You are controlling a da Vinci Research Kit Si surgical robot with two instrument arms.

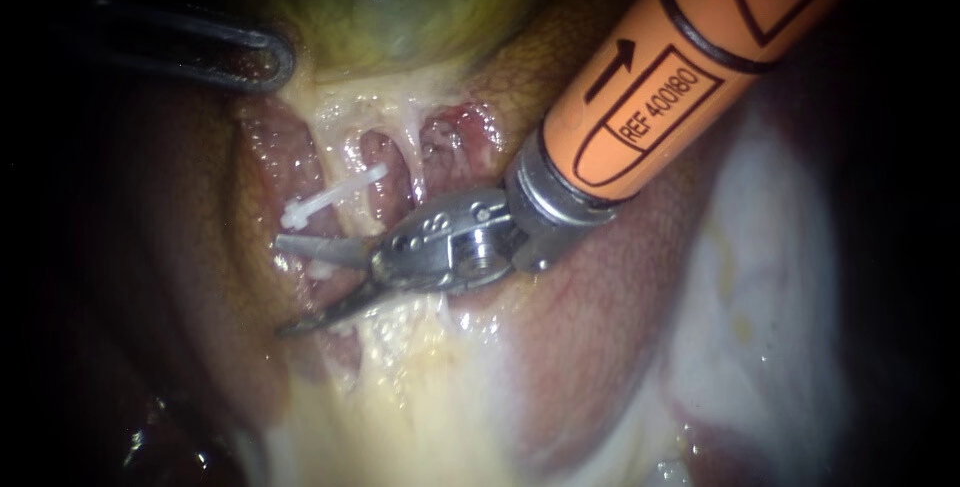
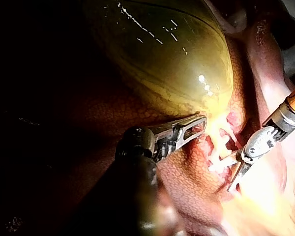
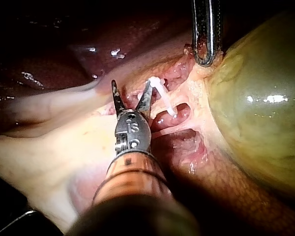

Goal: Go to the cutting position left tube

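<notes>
My right instrument (image 1: 282,287) comes in from the upper right on an orange shaft, its two thin blades open. The blades straddle the pink left tube (image 1: 318,292) just below a long white clip (image 1: 330,193) that crosses it. A second small white clip (image 1: 320,269) shows between the blades. In the right wrist view the open blades (image 3: 132,96) sit beside the clip (image 3: 162,97). My left instrument (image 1: 268,59) is shut on tissue at the neck of the green gallbladder (image 1: 400,7), holding it up; its jaws (image 2: 199,123) lie together there.
Brown liver (image 1: 610,287) lies left of the orange shaft. Pale yellowish tissue (image 1: 420,387) spreads below the blades. Another pink strand (image 1: 455,142) runs right of the clipped tube, close to my right instrument's wrist.
</notes>
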